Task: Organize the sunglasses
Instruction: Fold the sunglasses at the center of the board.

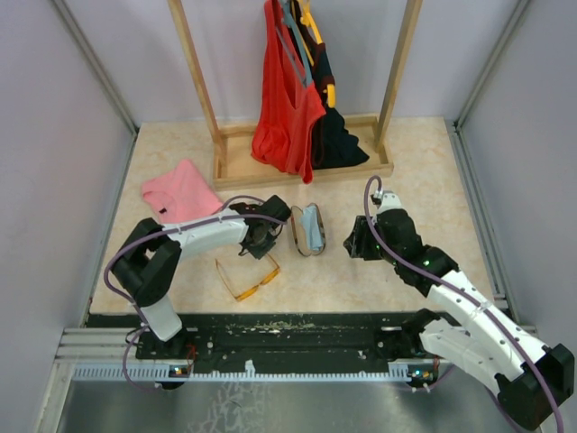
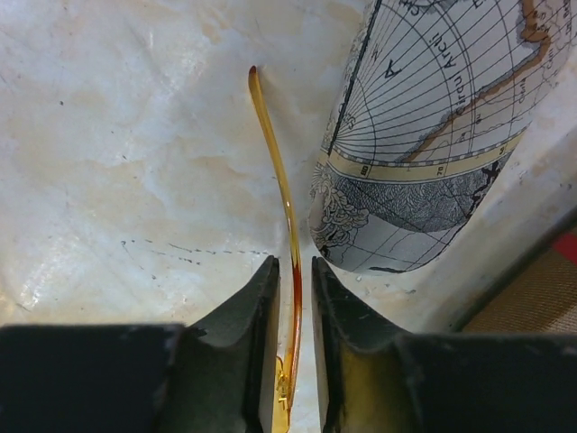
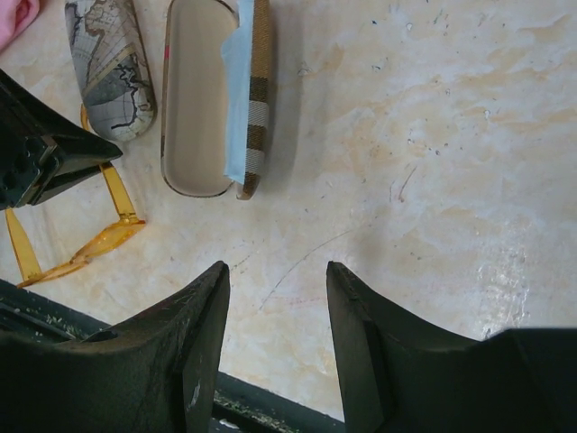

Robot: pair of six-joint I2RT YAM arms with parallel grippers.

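Note:
The sunglasses [image 1: 249, 279] have a thin orange-amber frame and lie on the table left of centre; they also show in the right wrist view [image 3: 101, 238]. One slim arm [image 2: 280, 171] runs between my left gripper's [image 2: 294, 262] fingers, which stand a narrow gap apart with space on both sides of it. From above the left gripper [image 1: 261, 241] sits just beyond the glasses. An open brown case [image 1: 308, 231] with a light blue cloth [image 3: 236, 99] lies beside it. My right gripper [image 3: 277, 268] is open and empty over bare table, right of the case [image 3: 193, 108].
A map-printed case [image 2: 433, 135] lies right beside the left fingers and next to the brown case [image 3: 110, 63]. A pink cloth [image 1: 180, 191] lies at the left. A wooden rack [image 1: 270, 169] with hanging clothes [image 1: 290, 99] stands at the back. A black rail [image 1: 297, 329] edges the front.

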